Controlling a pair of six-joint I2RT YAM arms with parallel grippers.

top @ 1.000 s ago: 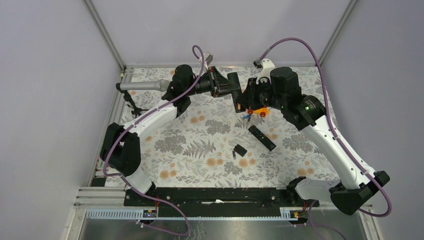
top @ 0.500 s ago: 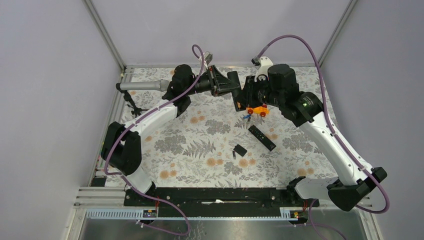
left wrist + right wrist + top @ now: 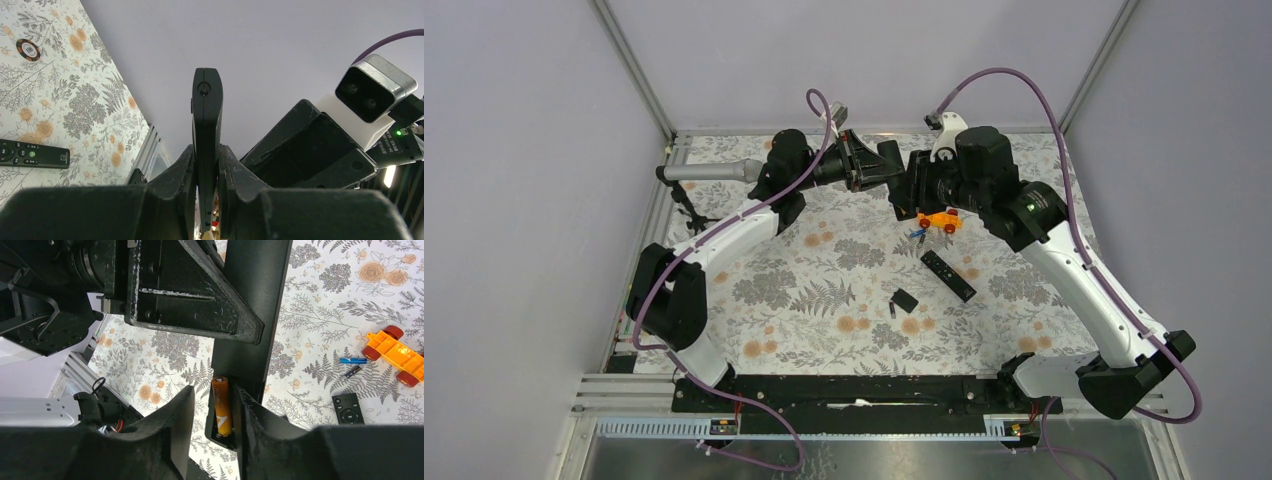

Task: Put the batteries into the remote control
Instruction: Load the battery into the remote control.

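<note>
Loose batteries point(image 3: 917, 234) lie on the floral desk point(image 3: 824, 300). Beyond them, raised over the desk's far middle, the left claw point(image 3: 206, 152) pinches the slim black remote control point(image 3: 272, 300). Its long axis runs roughly near-far, with the open bay nearest. An orange battery point(image 3: 221, 405) sits inside, between the spread right claw point(image 3: 213, 392). From above, the arms hide most of the remote control.

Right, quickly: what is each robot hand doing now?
Left hand: closed, holding the remote control.
Right hand: open, straddling the battery lying in the remote's bay.
</note>
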